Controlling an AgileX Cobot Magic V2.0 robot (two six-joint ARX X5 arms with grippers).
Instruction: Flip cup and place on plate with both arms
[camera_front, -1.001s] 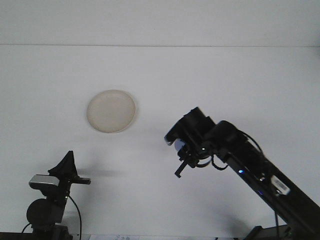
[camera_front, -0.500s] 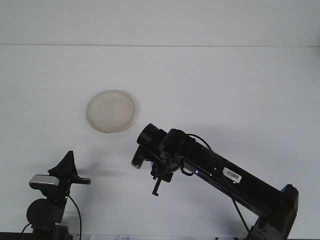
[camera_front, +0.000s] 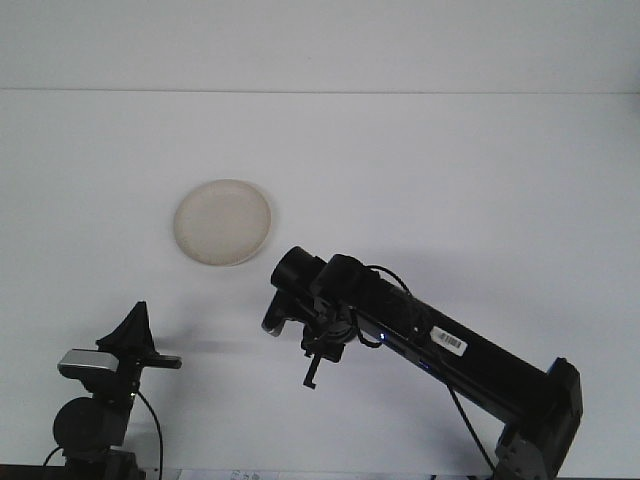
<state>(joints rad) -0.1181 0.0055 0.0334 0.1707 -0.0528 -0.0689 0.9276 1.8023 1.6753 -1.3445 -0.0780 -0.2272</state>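
A round cream plate (camera_front: 222, 222) lies flat on the white table, left of centre. My right arm reaches in low from the bottom right, and its gripper (camera_front: 277, 312) hangs just below and right of the plate. A small pale grey cup (camera_front: 270, 325) at the gripper's tip is hidden by the black wrist, and the gripper is shut on it. My left gripper (camera_front: 137, 330) stands at the bottom left as a dark pointed shape, well below the plate and apart from the cup.
The white table (camera_front: 450, 170) runs back to a pale wall. A thin black bracket (camera_front: 312, 372) and cables hang from the right wrist. The right arm's elbow is just left of the bottom right corner.
The right arm has swung left and stretched out, carrying the cup from the table's middle to just below the plate. In the last half second it barely moved. The left arm stayed still.
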